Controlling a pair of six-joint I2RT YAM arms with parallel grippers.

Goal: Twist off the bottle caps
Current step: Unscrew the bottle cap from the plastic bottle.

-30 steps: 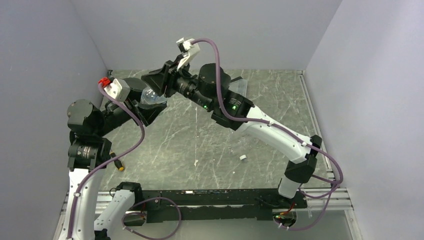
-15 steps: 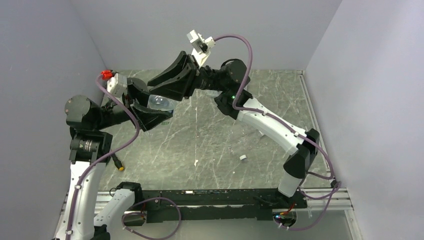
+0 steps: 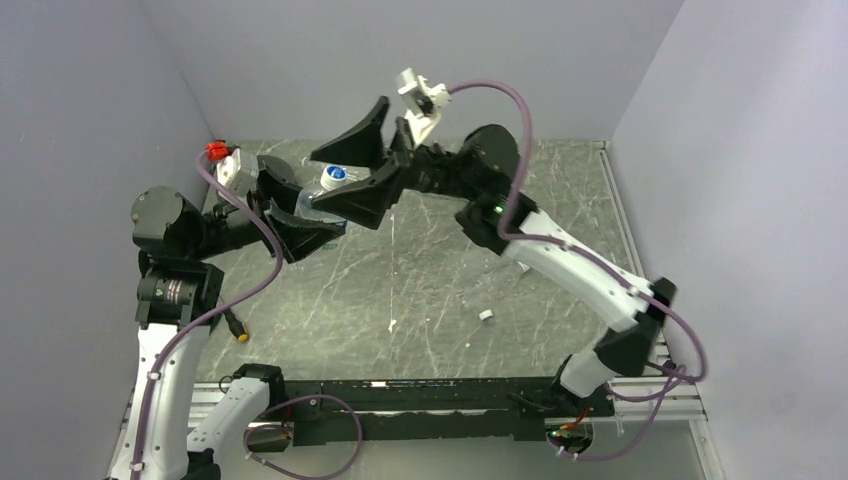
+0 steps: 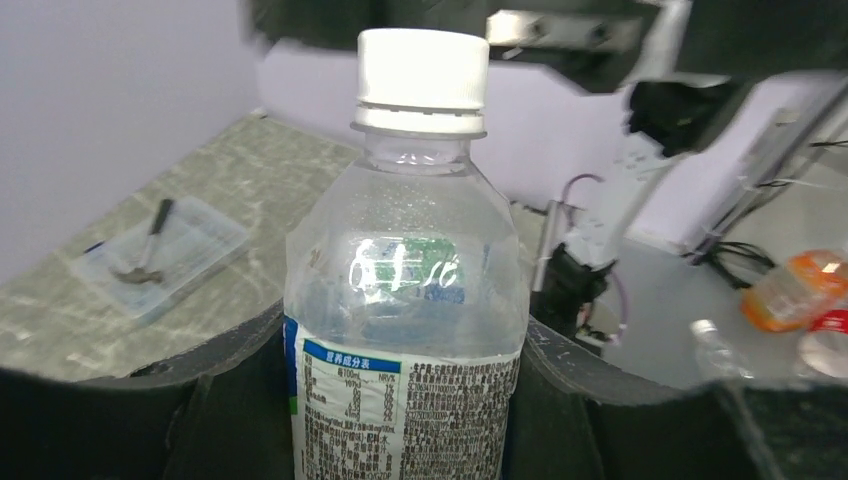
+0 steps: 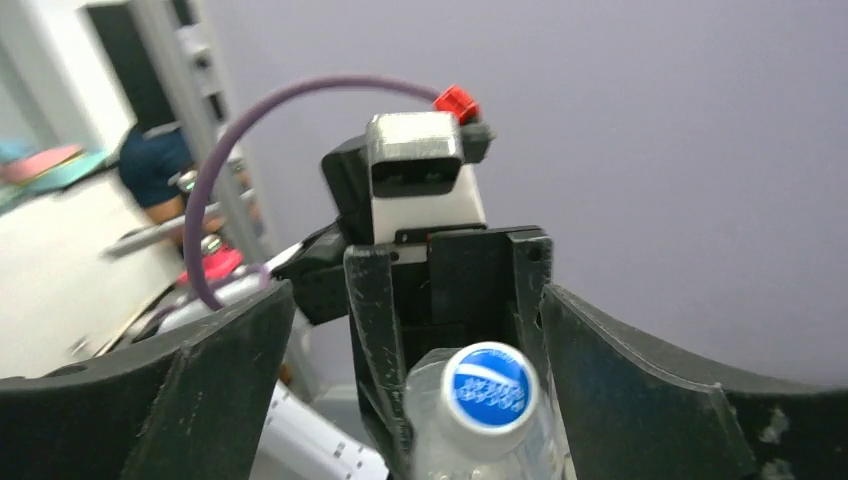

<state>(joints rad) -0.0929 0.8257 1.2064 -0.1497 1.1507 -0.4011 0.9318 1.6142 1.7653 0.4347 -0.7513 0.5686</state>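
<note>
My left gripper (image 3: pixel 300 205) is shut on a short clear bottle (image 4: pixel 405 300) with a blue-and-white label and holds it up above the table's back left. Its black fingers (image 4: pixel 230 400) press both sides of the label. The bottle cap (image 4: pixel 423 80) sits on the neck, white with a blue top (image 5: pixel 488 385). My right gripper (image 3: pixel 328 180) is open. Its two wide fingers (image 5: pixel 200 400) stand either side of the cap (image 3: pixel 335 175) without touching it. The bottle's lower half is hidden by the fingers.
A small white cap (image 3: pixel 486 315) lies loose on the grey marbled table (image 3: pixel 420 280), with a white fleck (image 3: pixel 392 325) to its left. A clear tray (image 4: pixel 160 255) holding a small tool sits at the back. Grey walls close in the left, back and right.
My right gripper was shut on the cap and has opened, drawing back a little to the right. The blue cap top now shows from above. The left gripper still holds the bottle.
</note>
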